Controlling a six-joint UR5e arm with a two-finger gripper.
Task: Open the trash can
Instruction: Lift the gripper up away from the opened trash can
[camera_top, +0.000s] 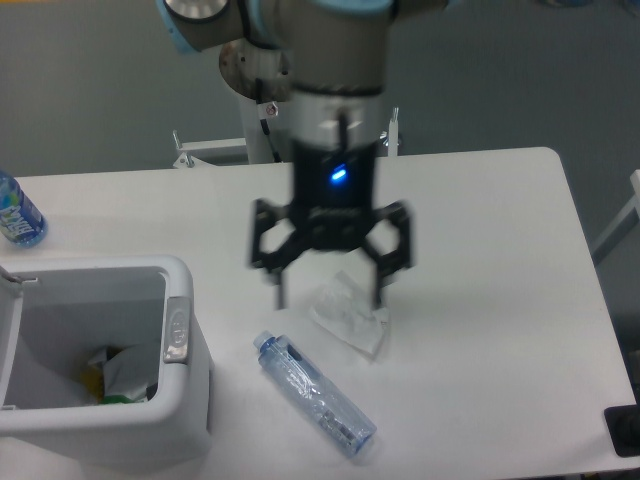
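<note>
The trash can (190, 390) is a boxy light-grey bin at the lower left of the table. Its top is open and I see rubbish and a liner inside. Its lid (8, 340) stands raised at the far left edge. A small grey push-latch (177, 330) sits on the right rim. My gripper (330, 298) hangs over the middle of the table, to the right of the can and apart from it. Its fingers are spread wide and hold nothing. It is slightly blurred.
A crumpled clear plastic wrapper (350, 318) lies under the gripper. An empty clear bottle with a blue cap (312, 392) lies on its side in front of it. A blue-labelled bottle (15, 212) stands at the left edge. A dark object (625, 430) sits at the lower right corner.
</note>
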